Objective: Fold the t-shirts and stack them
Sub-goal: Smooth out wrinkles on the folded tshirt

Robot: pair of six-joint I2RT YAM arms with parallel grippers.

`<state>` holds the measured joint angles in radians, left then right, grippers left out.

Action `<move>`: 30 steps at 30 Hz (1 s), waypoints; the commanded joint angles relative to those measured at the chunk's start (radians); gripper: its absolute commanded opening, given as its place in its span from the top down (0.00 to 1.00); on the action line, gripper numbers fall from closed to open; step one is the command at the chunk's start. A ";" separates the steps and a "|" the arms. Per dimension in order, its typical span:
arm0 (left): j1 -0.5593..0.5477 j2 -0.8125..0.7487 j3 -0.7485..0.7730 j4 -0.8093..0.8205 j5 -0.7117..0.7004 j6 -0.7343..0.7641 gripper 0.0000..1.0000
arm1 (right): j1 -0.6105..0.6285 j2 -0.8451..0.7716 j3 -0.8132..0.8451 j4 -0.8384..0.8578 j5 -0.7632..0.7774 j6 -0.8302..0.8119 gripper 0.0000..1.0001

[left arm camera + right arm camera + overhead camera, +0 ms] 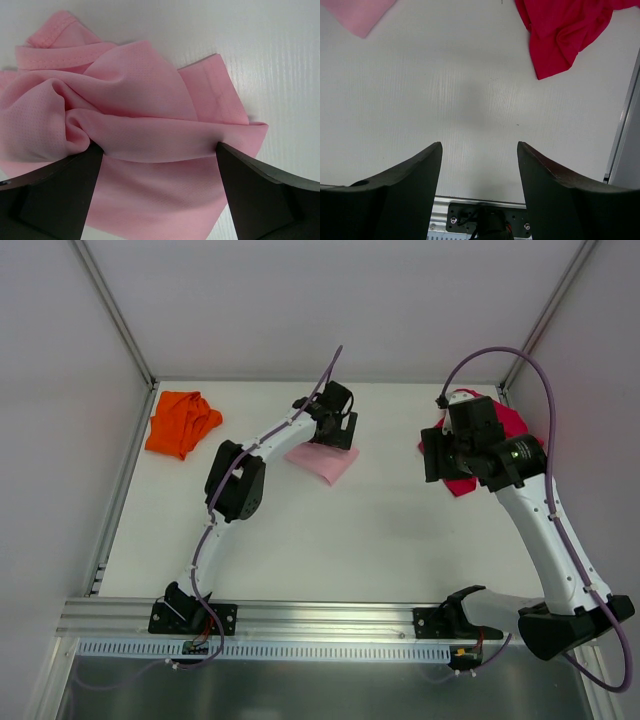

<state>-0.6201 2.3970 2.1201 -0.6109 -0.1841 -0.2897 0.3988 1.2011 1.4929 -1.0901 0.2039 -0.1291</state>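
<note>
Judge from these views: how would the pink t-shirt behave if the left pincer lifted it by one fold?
Likely floppy: the pink t-shirt lies in soft rumpled folds, so it would probably drape and unfold. Probably light, as the cloth looks thin. It may slip unless the left pincer, open astride a fold, closes firmly.

In the top view the left gripper [338, 436] covers part of the upper edge of the pink t-shirt [325, 462]. The right gripper [436, 455] hides the middle of the red t-shirt [462, 483], leaving only fringes showing. The orange t-shirt [182, 422], at 10 o'clock on the table, is too small to read its folds. The left wrist view loses the pink cloth at 9 o'clock and its own fingers [50, 195] at 6 o'clock; the right wrist view cuts the red cloth at 1 o'clock
</note>
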 commanded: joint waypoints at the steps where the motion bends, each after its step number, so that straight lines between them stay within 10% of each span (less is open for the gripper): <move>1: 0.007 0.008 0.005 -0.033 0.054 -0.022 0.02 | 0.008 -0.034 0.040 -0.011 -0.007 -0.020 0.34; 8: 0.000 0.024 -0.005 -0.073 0.181 -0.003 0.06 | 0.009 -0.032 0.049 -0.010 0.005 -0.035 0.34; 30: -0.093 -0.361 -0.664 -0.184 -0.089 -0.221 0.07 | 0.008 -0.028 0.040 0.032 -0.009 -0.027 0.34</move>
<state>-0.7013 2.0636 1.5398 -0.6762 -0.2222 -0.4740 0.4004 1.1942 1.5368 -1.0885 0.2176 -0.1577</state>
